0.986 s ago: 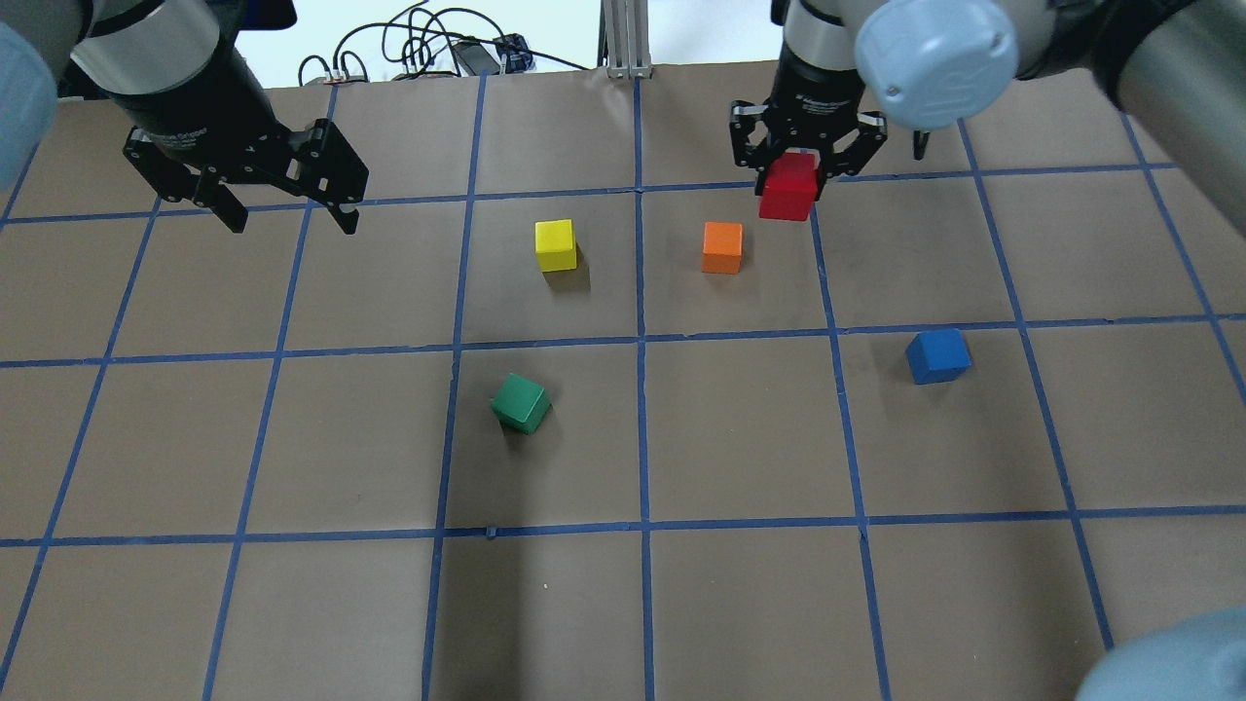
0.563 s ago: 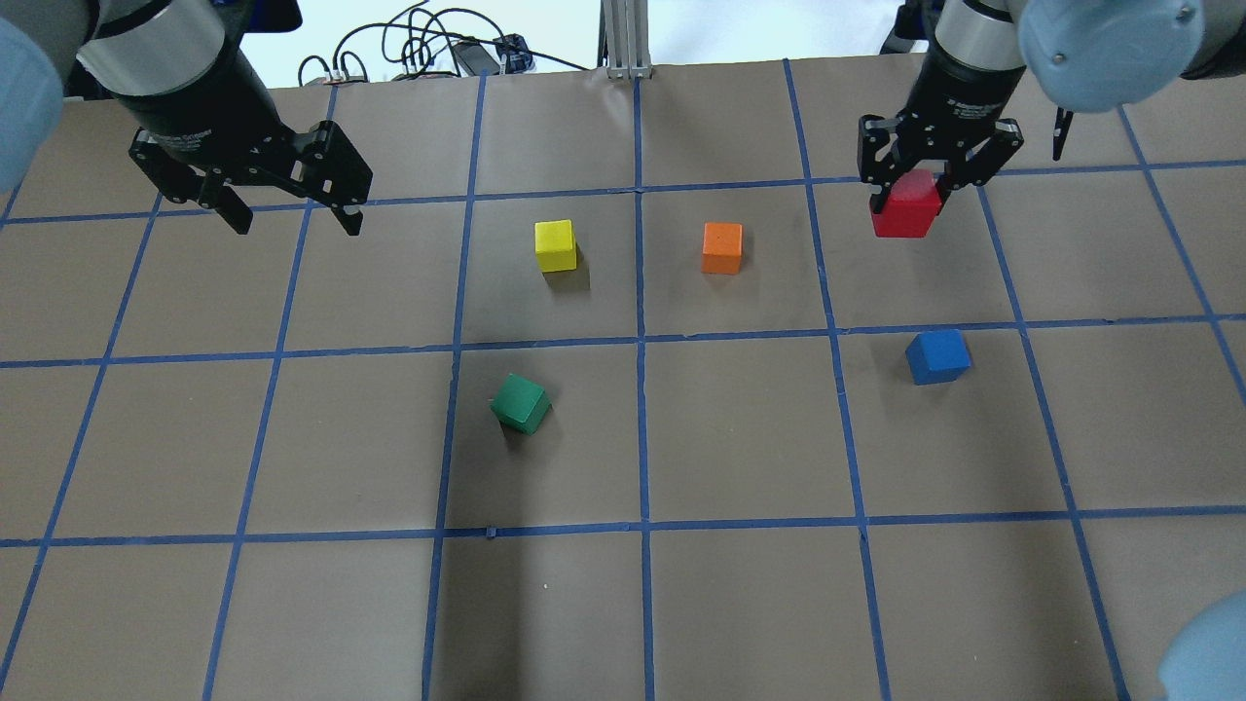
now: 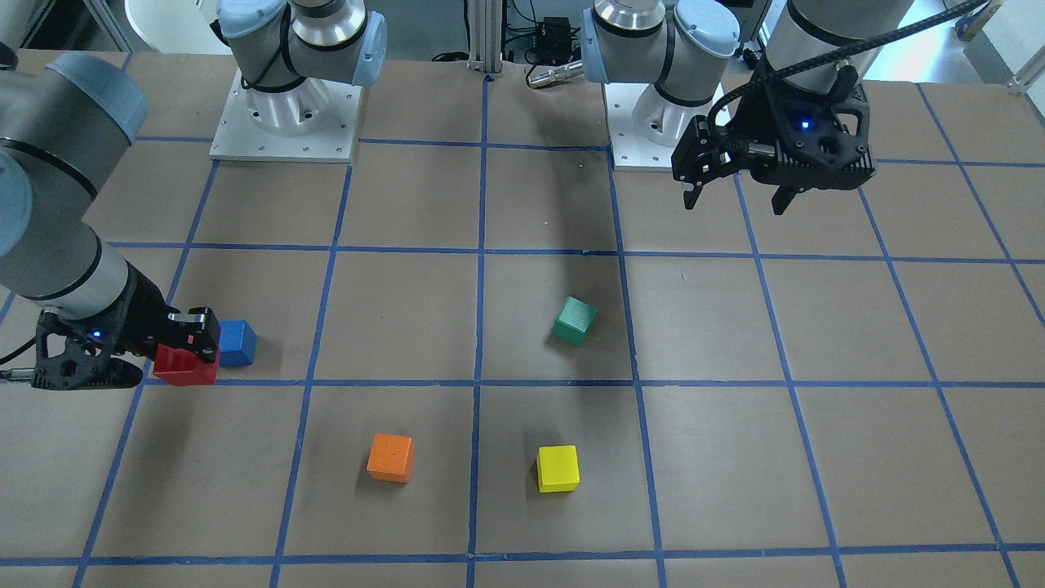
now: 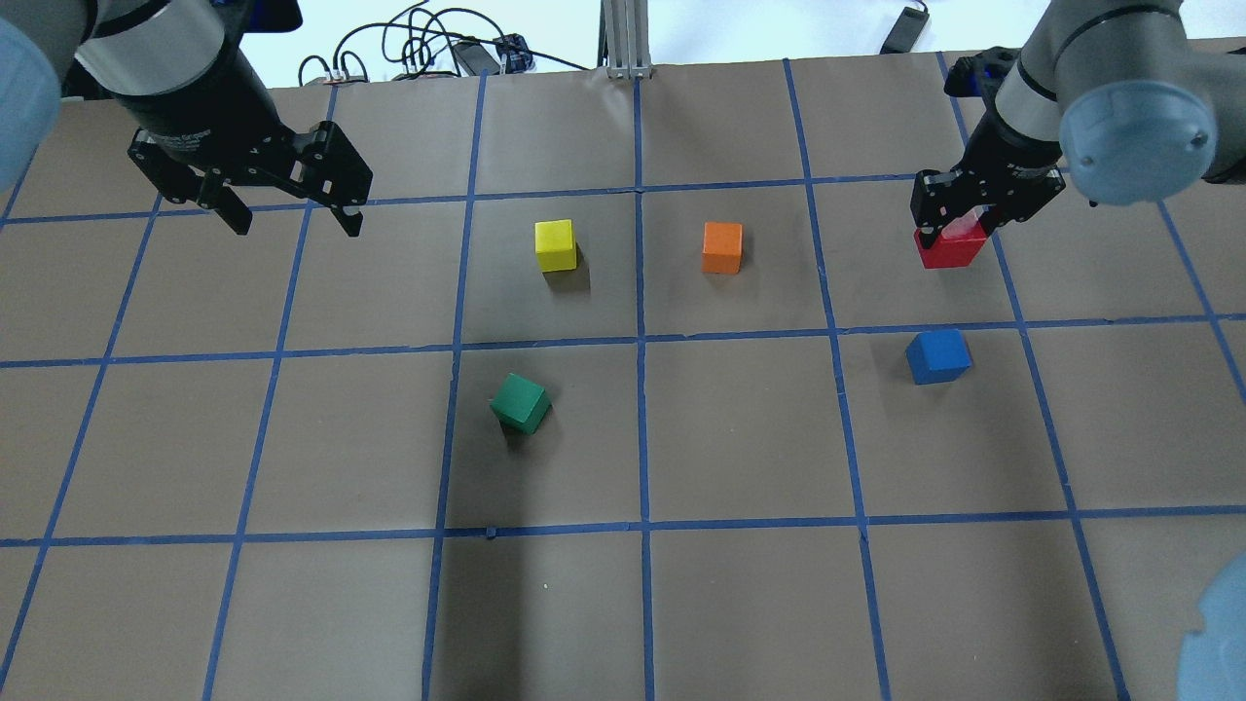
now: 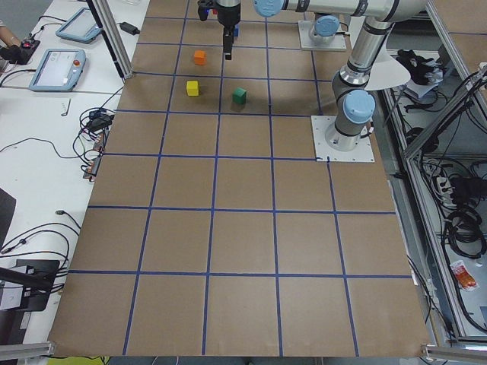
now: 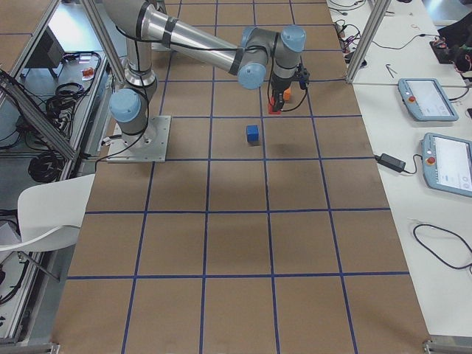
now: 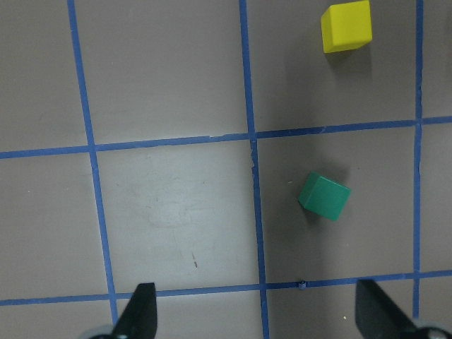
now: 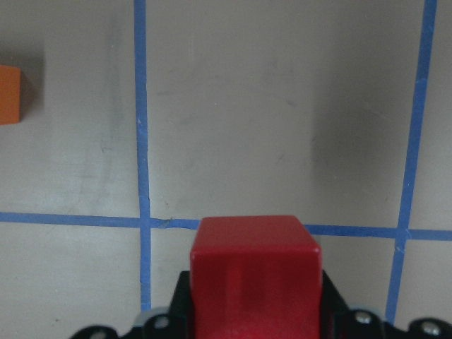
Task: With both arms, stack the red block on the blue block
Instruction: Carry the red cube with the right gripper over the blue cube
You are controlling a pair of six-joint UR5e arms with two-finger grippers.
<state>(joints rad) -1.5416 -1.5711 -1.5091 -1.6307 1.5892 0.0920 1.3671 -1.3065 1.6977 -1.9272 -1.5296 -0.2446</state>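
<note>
Red block [image 4: 951,253] pinched by right tool [image 4: 956,234]; left tool [image 4: 294,226] spread wide.

the table cover [image 4: 740,438] is matt brown paper, crossed by smooth blue tape [image 4: 641,409]. the red block [image 8: 256,275] has a soft painted sheen; the blue block [image 4: 938,355] looks matt. the right arm [image 3: 49,237] is satin grey metal with a pale blue plastic cap [image 4: 1137,141]. left gripper [image 4: 295,226] and right gripper [image 4: 952,234] are matt black.

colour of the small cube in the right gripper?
Red. The small matte red cube in the right gripper shows best in the right wrist-mounted view.
</note>
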